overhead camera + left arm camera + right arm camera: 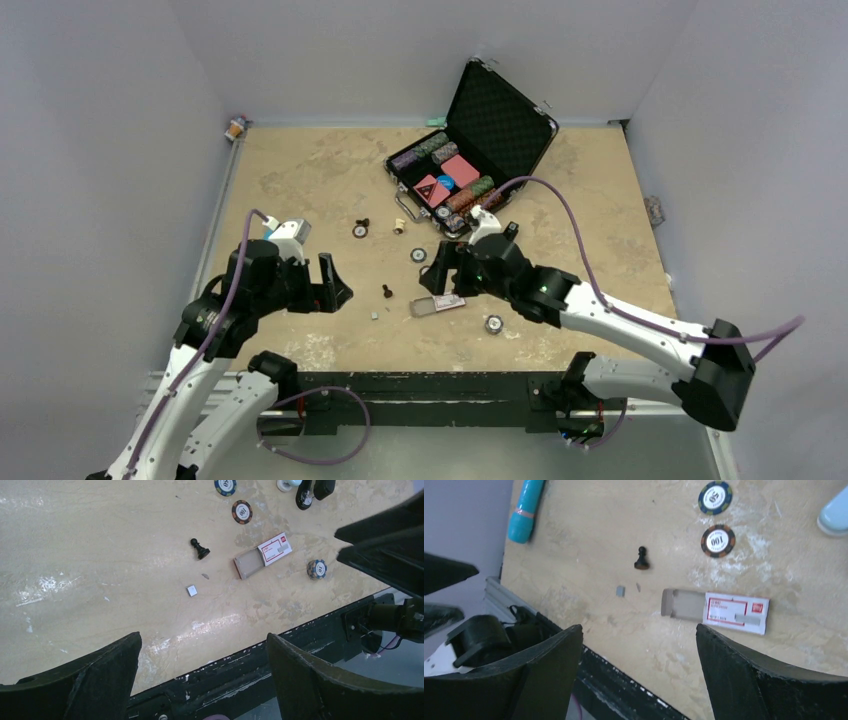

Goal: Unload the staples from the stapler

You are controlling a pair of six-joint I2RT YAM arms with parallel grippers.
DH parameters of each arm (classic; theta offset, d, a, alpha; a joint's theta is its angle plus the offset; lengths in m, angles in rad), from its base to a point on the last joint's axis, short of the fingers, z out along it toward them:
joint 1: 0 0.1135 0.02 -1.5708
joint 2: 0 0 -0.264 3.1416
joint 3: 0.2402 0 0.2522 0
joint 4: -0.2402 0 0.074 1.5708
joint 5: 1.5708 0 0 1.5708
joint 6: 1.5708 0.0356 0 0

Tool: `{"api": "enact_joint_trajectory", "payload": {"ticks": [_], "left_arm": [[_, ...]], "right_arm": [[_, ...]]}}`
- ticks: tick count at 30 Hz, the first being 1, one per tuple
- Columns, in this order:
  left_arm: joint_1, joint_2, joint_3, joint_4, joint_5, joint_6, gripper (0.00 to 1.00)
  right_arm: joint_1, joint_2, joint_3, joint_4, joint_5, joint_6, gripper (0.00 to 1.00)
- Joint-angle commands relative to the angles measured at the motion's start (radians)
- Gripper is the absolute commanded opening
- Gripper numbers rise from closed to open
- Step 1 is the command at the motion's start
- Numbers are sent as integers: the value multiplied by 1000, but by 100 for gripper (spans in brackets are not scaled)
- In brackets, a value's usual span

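A slim black body with a small silvery mark (305, 495) pokes in at the top edge of the left wrist view. It looks like the stapler, mostly cut off, and my right arm hides it from above. A tiny silvery-grey block of staples (192, 590) (620, 591) (373, 315) lies loose on the table near the front edge. My left gripper (203, 637) (335, 285) hangs open and empty above that edge. My right gripper (639, 627) (448, 275) is open too, empty, hovering just short of a staple box (715, 610).
The box (262, 555) lies slid open beside a black pawn (200, 550). Poker chips (242, 511) (316, 569) are scattered around. An open black chip case (490, 130) stands at the back. A teal tube (526, 510) lies by the left table edge.
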Motion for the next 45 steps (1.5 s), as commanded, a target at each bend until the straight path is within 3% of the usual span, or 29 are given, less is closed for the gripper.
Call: {"api": "enact_joint_trajectory", "payload": {"ticks": [1,5,9,11,15,18,30,40,45], "left_arm": [[5,75,-15,110,6,39,97],[5,153,-51,233,12,-38,94],[5,259,-96,402,40,-177,85],[5,316,-111,495,48,-210,78],[5,492,-78,598,16,-218,68],[5,626,-31,637,0,-212,56],[6,1022,159,745,-29,-271,44],[6,1232,393,573,-212,-319,26],[6,1300,449,570,-204,-329,26]], "right_arm": [[69,-179,-125,51,34,94,90],[198,-320,-223,78,77,183,94],[365,-432,-331,175,132,316,93],[425,-441,-347,194,151,346,92],[514,-402,-289,70,244,405,92],[531,-389,-250,-43,299,460,92],[536,-680,-351,-110,328,555,87],[536,-730,-310,-217,342,557,86],[536,-727,-317,-204,338,556,86]]}}
